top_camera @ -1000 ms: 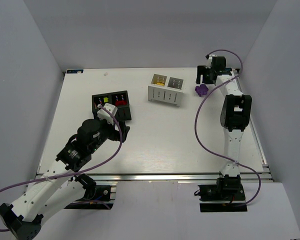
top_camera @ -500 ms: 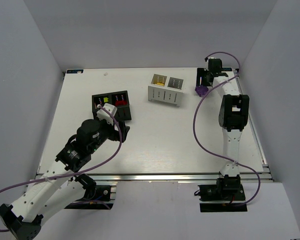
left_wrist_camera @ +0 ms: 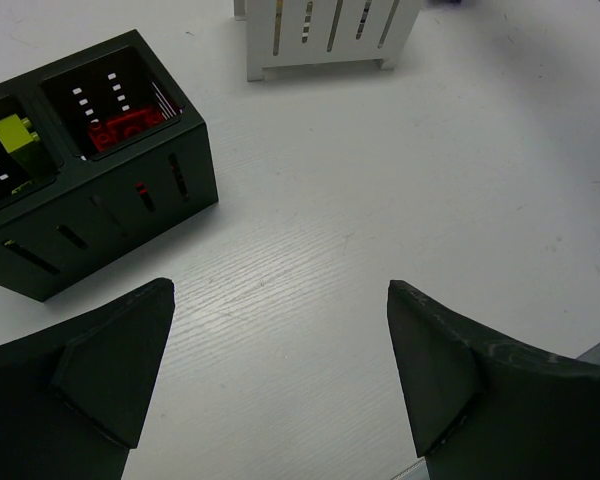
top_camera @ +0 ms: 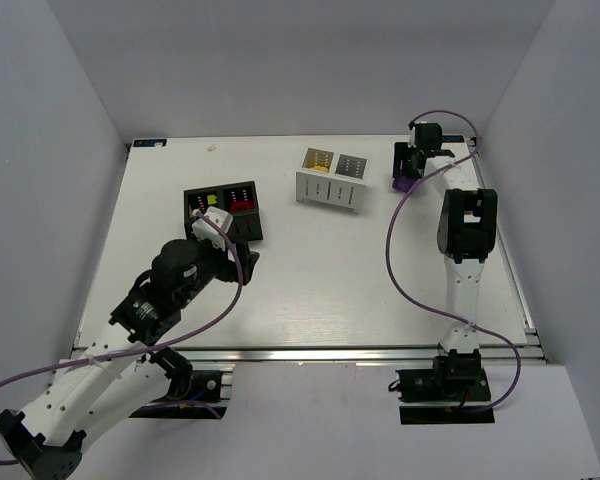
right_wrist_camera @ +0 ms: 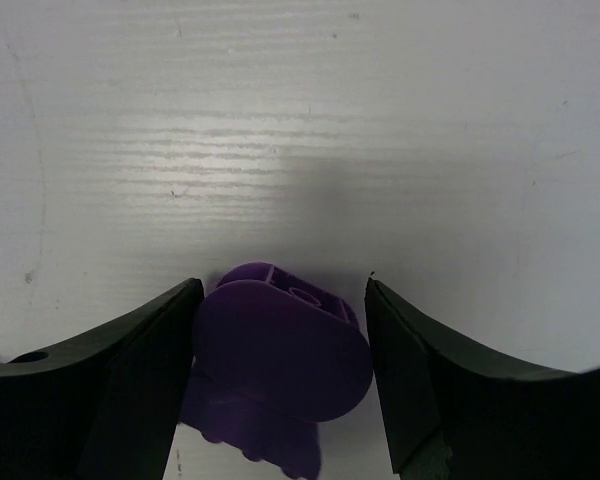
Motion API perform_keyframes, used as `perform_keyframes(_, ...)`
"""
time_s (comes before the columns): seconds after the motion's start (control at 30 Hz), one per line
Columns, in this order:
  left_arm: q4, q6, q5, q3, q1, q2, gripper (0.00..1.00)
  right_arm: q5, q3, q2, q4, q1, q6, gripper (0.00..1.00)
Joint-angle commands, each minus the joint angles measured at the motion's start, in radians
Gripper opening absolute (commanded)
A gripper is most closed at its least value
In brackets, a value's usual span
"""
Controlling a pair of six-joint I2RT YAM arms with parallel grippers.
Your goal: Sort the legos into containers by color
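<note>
Upper right, near the white bench's [top_camera: 330, 280] back corner, the right gripper [right_wrist_camera: 280, 283] is straddling a small purple studded plastic brick [right_wrist_camera: 280, 365]; whether it is gripping yet, I cannot tell. Next it is likely needing a firm pinch, a lift and a carry left over open bench to the white slotted plastic box [top_camera: 326, 190]. The left gripper [left_wrist_camera: 280, 300] is hanging wide open.

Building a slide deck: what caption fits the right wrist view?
Right gripper straddling a purple lego that lies on the white table.

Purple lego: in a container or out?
Out. The purple lego sits on the table between the right gripper's fingers, apart from the white container.
</note>
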Motion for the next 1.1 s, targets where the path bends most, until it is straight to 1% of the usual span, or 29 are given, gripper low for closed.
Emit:
perform_keyframes(0.0, 0.017, 0.007, 0.007, -0.012, 0.003, -0.016, 0.97, 0.014, -0.044, -0.025, 0.023, -0.005, 0.003, 0.71)
perform_keyframes(0.13, 0.017, 0.007, 0.01, -0.012, 0.003, -0.026, 0.97, 0.006, -0.104, -0.069, 0.038, -0.006, 0.002, 0.71)
perform_keyframes(0.27, 0.019, 0.007, 0.016, -0.012, 0.003, -0.033, 0.97, -0.007, -0.126, -0.091, 0.032, -0.005, -0.003, 0.72)
perform_keyframes(0.37, 0.017, 0.007, 0.016, -0.012, 0.003, -0.04, 0.97, -0.003, -0.132, -0.1, 0.024, -0.005, -0.007, 0.74)
perform_keyframes(0.5, 0.017, 0.007, 0.017, -0.012, 0.003, -0.045, 0.97, 0.011, -0.118, -0.102, -0.003, -0.012, -0.007, 0.8)
perform_keyframes(0.63, 0.017, 0.007, 0.022, -0.012, 0.003, -0.048, 0.97, 0.019, -0.123, -0.111, -0.006, -0.006, -0.007, 0.81)
perform_keyframes(0.93, 0.017, 0.007, 0.027, -0.012, 0.003, -0.057, 0.97, 0.017, -0.093, -0.102, -0.037, -0.003, -0.007, 0.7)
perform_keyframes(0.97, 0.02, 0.007, 0.028, -0.014, 0.003, -0.059, 0.97, 0.014, -0.09, -0.102, -0.037, -0.003, -0.007, 0.66)
perform_keyframes(1.07, 0.02, 0.008, 0.039, -0.014, 0.003, -0.054, 0.97, -0.018, -0.092, -0.108, -0.034, -0.006, -0.007, 0.61)
